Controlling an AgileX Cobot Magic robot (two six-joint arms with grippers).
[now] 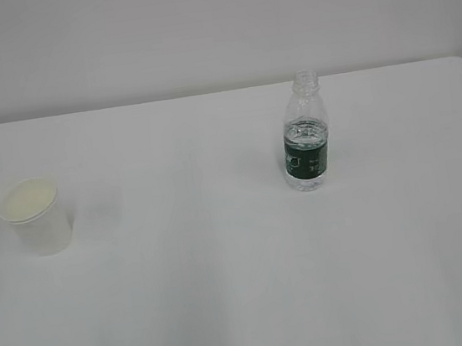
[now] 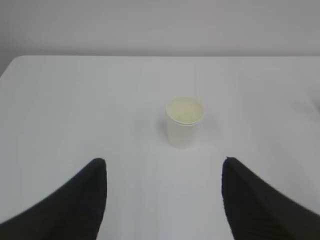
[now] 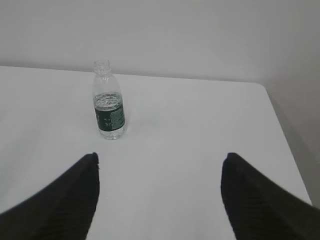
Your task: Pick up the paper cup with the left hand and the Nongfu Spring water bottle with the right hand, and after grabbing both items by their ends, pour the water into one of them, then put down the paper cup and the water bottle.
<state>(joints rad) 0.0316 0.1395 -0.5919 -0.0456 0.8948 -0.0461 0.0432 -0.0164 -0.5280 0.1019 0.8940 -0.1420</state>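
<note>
The paper cup (image 1: 37, 216) stands upright at the left of the white table, small, white, with a cream inside. In the left wrist view the paper cup (image 2: 184, 122) is ahead of my left gripper (image 2: 165, 161), whose two black fingers stand wide apart with only bare table between them. The Nongfu Spring water bottle (image 1: 305, 134) stands upright right of centre, clear and ribbed, with a dark green label and no cap; the water (image 1: 304, 132) reaches about the top of the label. My right gripper (image 3: 160, 156) is open, and the bottle (image 3: 108, 102) stands ahead and to its left. Neither arm shows in the exterior view.
The white table (image 1: 229, 291) ends at a pale wall (image 1: 196, 25) behind. Its right edge (image 3: 285, 135) shows in the right wrist view, with a rounded far corner.
</note>
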